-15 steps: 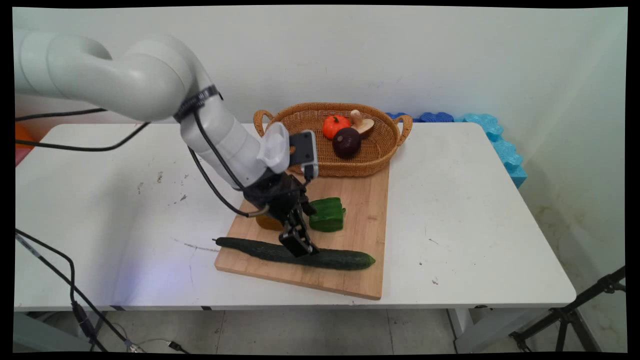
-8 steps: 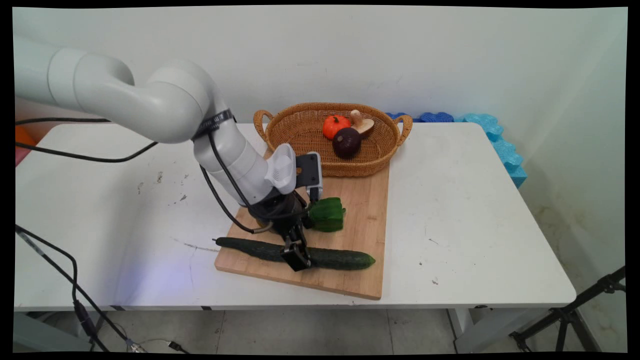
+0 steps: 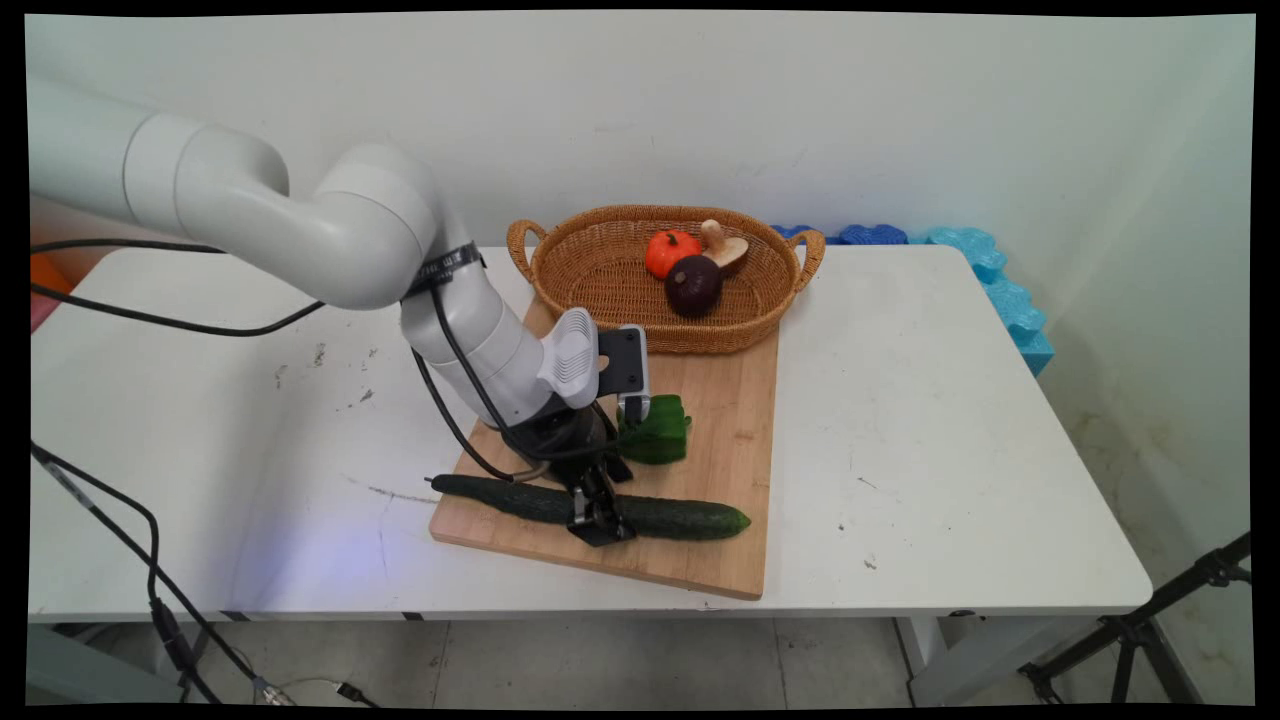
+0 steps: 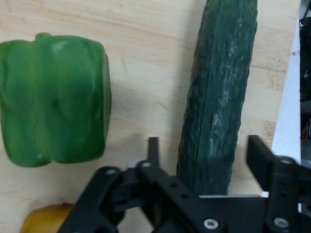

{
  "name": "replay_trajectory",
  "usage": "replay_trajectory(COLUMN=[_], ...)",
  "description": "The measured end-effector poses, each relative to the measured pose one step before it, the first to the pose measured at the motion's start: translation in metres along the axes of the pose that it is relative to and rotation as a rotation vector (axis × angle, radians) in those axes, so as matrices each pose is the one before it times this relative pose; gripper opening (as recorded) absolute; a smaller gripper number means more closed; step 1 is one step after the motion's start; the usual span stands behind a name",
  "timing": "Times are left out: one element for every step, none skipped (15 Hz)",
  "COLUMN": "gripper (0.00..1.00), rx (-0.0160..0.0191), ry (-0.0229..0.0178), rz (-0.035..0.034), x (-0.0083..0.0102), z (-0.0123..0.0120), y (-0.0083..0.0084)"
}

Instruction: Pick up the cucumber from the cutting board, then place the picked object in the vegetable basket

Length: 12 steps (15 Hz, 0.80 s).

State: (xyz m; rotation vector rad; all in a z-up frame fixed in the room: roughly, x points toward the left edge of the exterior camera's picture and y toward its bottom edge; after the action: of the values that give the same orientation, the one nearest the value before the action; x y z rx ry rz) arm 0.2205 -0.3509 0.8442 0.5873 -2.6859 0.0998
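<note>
Tool: black two-finger tool [image 3: 598, 525] lowered onto a wooden cutting board [image 3: 735, 440], its fingers [image 4: 153, 153] spread wide and straddling a long dark green cucumber [image 4: 218, 107], one finger on each side. Nothing is pinched; whether the fingers touch the skin cannot be told.
Step in hand: judged from this pose, the tool is set around the cucumber near its middle, placed for a grasp that has not closed.
Next move: a grasp from here would call for the fingers to press together evenly across the cucumber's width.
Cucumber: lies flat between the fingers, running out to both sides of the tool along the board's near edge.
Green pepper [image 4: 53, 97]: just beside the tool on the board, apart from the cucumber.
Yellow item [image 4: 46, 221]: close by the tool's linkage, mostly hidden.
Basket [image 3: 600, 270]: wicker, well beyond the tool at the board's far end, holding a small orange tomato-like piece [image 3: 670, 250], a dark round piece [image 3: 693, 284] and a mushroom [image 3: 725, 245].
Counter [image 3: 950, 420]: white, carrying the board.
</note>
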Motion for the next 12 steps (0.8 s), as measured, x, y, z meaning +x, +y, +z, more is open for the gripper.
replay_trajectory(gripper=[0.0, 0.0, 0.0, 0.0, 0.0, 0.0, 0.0, 0.0, 0.0, 0.0, 0.0, 0.0], rx=[0.0001, -0.00143, -0.00124, -0.00176, -0.00249, -0.00272, -0.00254, -0.00184, -0.00069, -0.00058, 0.00207, 0.00131], ry=[-0.00224, -0.00123, -0.00019, 0.00062, 0.00111, 0.00425, 0.0046, 0.00645, 0.00428, 0.00038, -0.0012, -0.0015], rz=[0.00265, 0.00199, 0.00152, 0.0021, 0.00253, 0.00147, -0.00064, -0.00298, -0.00631, -0.00876, -0.01478, -0.01812], x=[0.00004, -0.00004, 0.00009, 0.00007, 0.00037, 0.00117, 0.00145, 0.00211, 0.00247, 0.00266, 0.00322, 0.00393], z=[0.00118, 0.00091, 0.00047, 0.00019, 0.00012, -0.00066, -0.0015, -0.00293, -0.00461, -0.00487, -0.00747, -0.00958], y=[0.00061, 0.00077, 0.00057, 0.00101, 0.00125, 0.00136, 0.00144, 0.00159, 0.00156, 0.00126, 0.00091, 0.0011])
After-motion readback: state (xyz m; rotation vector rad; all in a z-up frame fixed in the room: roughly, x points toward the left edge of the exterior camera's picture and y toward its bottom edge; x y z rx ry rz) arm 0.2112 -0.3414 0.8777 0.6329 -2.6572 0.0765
